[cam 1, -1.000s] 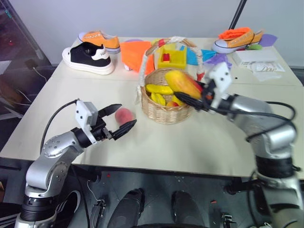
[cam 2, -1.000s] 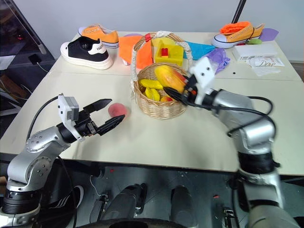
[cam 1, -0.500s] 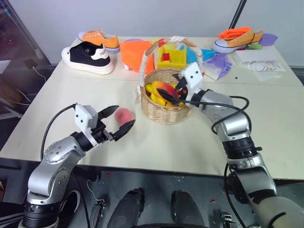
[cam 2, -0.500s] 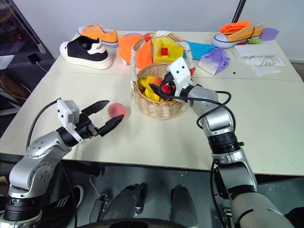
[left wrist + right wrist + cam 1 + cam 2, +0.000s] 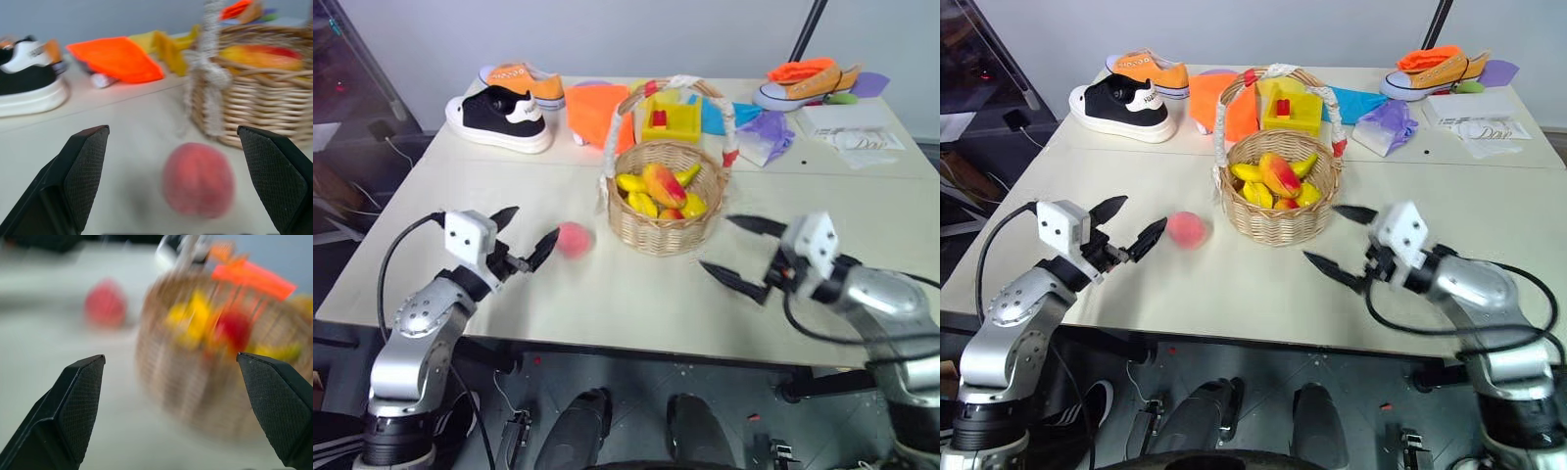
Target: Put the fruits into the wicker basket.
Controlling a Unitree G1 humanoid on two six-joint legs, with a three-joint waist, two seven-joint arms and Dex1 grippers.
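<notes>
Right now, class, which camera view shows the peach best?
The left wrist view: the peach sits large between that hand's open fingers. Both eye views show it small beside the wicker basket; the right wrist view shows it far off.

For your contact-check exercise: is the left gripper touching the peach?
Apart. The left wrist view shows the peach on the table between the left gripper's open fingers, gaps either side.

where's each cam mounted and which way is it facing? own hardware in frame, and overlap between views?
Left eye: on the head, looking forward and down over the table; both arms in frame, left gripper, right gripper.
Right eye: the stereo twin, same scene.
Left wrist: on the left wrist, looking along its open fingers at the peach, with the wicker basket beyond.
Right wrist: on the right wrist, looking along its open fingers at the basket side.
Shared: all four views show peach and basket; the mango lies in the basket.
</notes>
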